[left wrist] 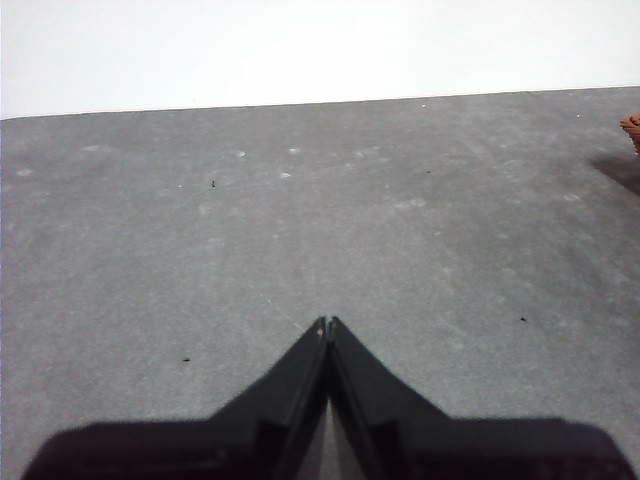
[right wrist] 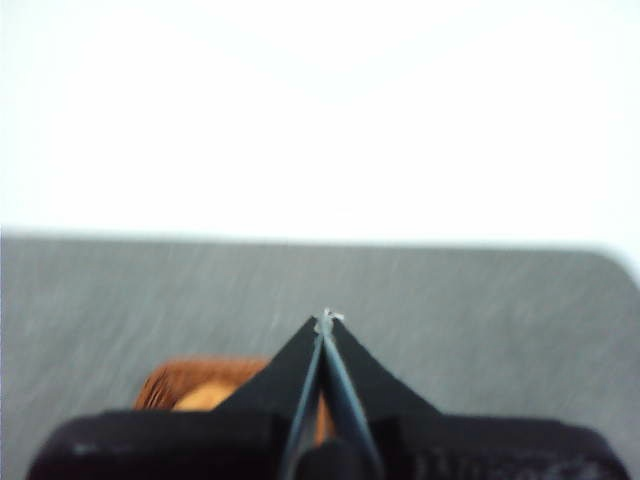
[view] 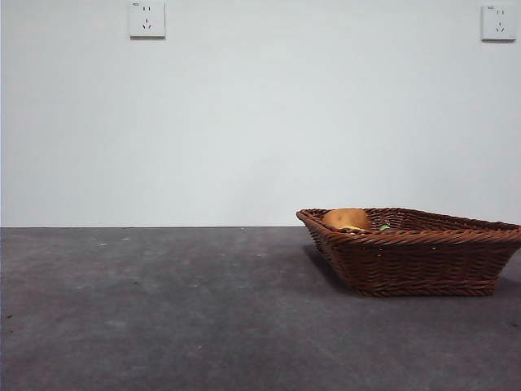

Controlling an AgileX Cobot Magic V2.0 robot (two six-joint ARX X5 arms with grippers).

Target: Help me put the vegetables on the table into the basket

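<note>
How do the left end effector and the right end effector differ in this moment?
The left end effector looks over bare grey table, with the wicker basket only at the edge of its view. The right end effector is above the basket, whose rim shows just behind it. Its picture is blurred; the left one is sharp. Both are shut and hold nothing.

A: How many baskets are there?
B: One basket, at the lower right of the front frame, on one surface.
A: And vegetables?
B: One potato shows above the rim, with a green speck beside it that cannot be told; no other vegetable can be counted.
A: Hands?
B: Two: one left hand and one right hand, each with two jaws pressed together.
A: Wall sockets?
B: Two, one socket at the upper left and another socket at the upper right.
</note>
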